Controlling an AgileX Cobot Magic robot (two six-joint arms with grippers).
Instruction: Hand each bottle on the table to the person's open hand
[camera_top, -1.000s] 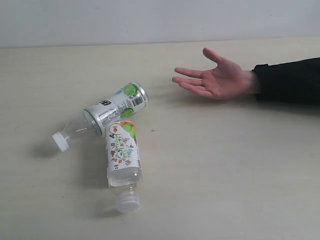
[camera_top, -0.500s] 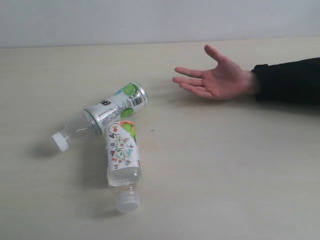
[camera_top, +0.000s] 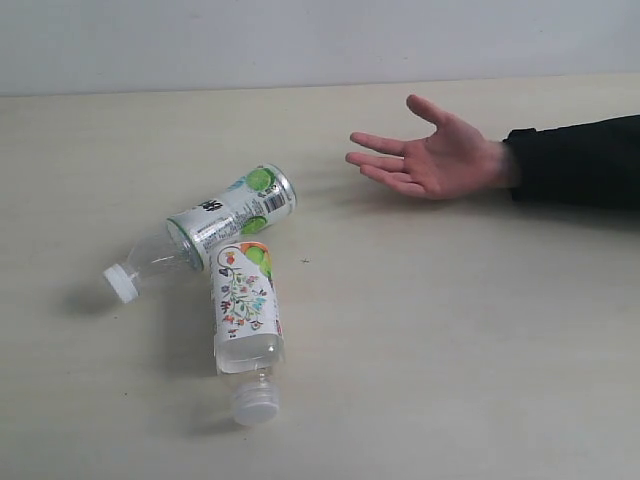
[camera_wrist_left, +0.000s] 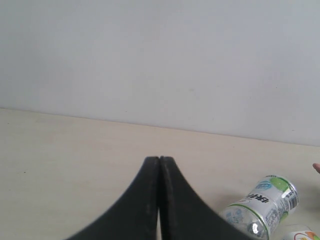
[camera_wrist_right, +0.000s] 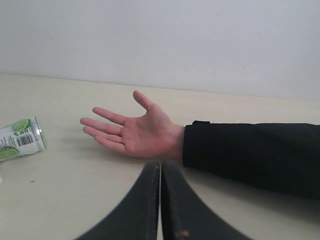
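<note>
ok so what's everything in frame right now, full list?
lime bottle: 1, clear with green and silver label, white cap; on its side, left of table centre, cap pointing left
floral bottle: 1, clear with white floral label, white cap; on its side just in front of the lime bottle, base end against it, cap toward the near edge
table: 1, pale cream; under everything
wall: 1, plain grey-white; behind the table
hand: 1, bare, palm up, fingers spread; right of centre, empty
sleeve: 1, black; entering from the right edge
left end effector: 1, black, shut, empty; seen only in its wrist view
right end effector: 1, black, shut, empty; facing the hand
</note>
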